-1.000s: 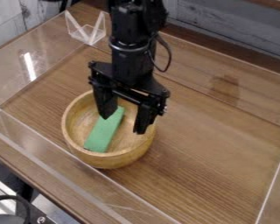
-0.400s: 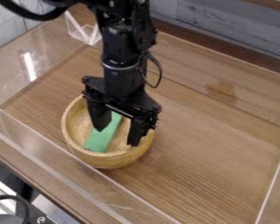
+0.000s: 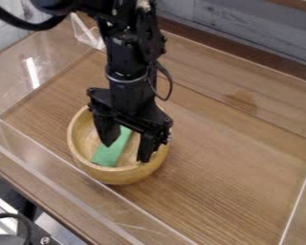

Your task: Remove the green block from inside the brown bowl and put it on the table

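From my remote seat I see, at the far left, a clear acrylic wall (image 3: 28, 72) rising along the edge of the worktop (image 3: 232, 115), catching bright glare. Moving right, the bowl (image 3: 81, 145) sits on the wood grain toward the lower left of centre, round, thick-walled and pale brown. Inside it lies the block (image 3: 116, 148), bright green and tilted, its lower end resting near the bowl's floor and its upper end leaning up toward the far-right part of the rim; the arm covers its upper end, so I cannot tell exactly where it stops. Directly over the bowl hangs the black arm (image 3: 130, 48), pointing straight down, and at its end the tool (image 3: 127, 144) stands wide open, with one finger (image 3: 104, 127) dipping into the bowl on the left of the block and the other on the right, down near the bowl's right rim. The block lies between them, and I see a gap on the right side, so the tool has hold of nothing; I cannot say whether either fingertip touches the bowl. To the right of the bowl the worktop runs on in darker streaks to another acrylic wall (image 3: 296, 206) at the right edge.
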